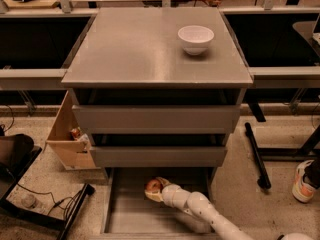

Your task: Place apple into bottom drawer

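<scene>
The claw [158, 191] clasps the round red apple [152, 186] over the smooth grey drawer [125, 215], near its back edge.

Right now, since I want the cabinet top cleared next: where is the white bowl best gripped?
Take the white bowl by its rim, from straight above: it stands upright, mouth open, on the cabinet top, and its flared wall is likely too wide to span. The gripper is down in the bottom drawer at the apple.
</scene>
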Robot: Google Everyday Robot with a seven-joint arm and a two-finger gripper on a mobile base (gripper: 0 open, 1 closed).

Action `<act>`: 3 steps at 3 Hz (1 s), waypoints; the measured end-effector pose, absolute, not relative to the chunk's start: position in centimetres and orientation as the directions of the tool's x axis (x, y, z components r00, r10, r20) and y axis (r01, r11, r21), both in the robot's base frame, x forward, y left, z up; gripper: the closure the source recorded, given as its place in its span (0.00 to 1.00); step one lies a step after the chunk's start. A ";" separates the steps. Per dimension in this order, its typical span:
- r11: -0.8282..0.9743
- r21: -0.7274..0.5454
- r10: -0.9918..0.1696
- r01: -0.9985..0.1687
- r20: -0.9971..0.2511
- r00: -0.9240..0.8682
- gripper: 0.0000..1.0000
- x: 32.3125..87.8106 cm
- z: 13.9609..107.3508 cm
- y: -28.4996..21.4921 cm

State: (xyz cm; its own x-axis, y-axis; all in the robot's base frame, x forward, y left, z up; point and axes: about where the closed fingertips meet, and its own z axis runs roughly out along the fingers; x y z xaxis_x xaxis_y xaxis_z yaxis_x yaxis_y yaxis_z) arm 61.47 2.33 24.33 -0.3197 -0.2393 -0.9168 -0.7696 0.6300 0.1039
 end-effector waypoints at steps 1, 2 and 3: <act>0.563 0.085 -0.265 -0.822 -0.924 -0.277 1.00 61.9 21.9 2.3; 0.460 0.098 -0.278 -0.882 -0.928 -0.248 1.00 62.0 18.9 2.7; 0.406 0.127 -0.269 -0.905 -0.930 -0.251 1.00 61.6 17.1 2.7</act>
